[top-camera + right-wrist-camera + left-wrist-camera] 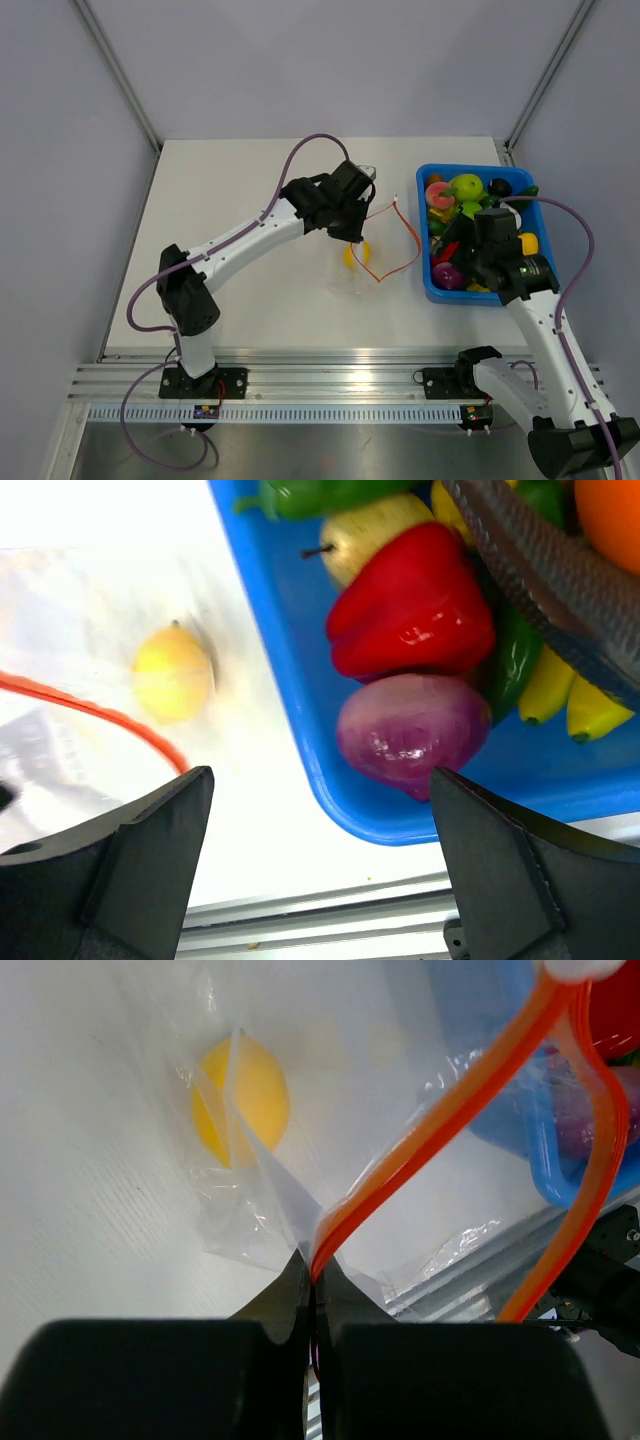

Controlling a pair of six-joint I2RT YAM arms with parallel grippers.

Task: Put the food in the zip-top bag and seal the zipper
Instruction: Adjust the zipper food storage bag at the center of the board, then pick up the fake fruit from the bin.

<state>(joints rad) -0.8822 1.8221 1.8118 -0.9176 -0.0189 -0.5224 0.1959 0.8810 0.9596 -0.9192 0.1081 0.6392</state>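
Table: a white flat tabletop point(250, 200), on which the bag and the bin are carried.
Bin: a blue rectangular plastic bin point(285, 650), set at the right side of the table and filled with glossy toy produce.
Bag: a clear floppy zip-top bag point(250, 1210), laid on the table just left of the bin, with its mouth lifted and held open.
Left gripper point(312, 1260): pressed together on the bag's mouth edge, with the strip pinched between the fingertips.
Right gripper point(320, 771): spread wide apart above the bin's near left corner, with nothing clamped.
Zipper: an orange-red zipper strip point(440, 1118), looped upward from the left gripper.
Bagged food: a yellow lemon-shaped toy point(245, 1100), seen inside the bag.
Binned food: a red toy pepper point(410, 600) and a purple toy onion point(412, 730), touching in the bin.
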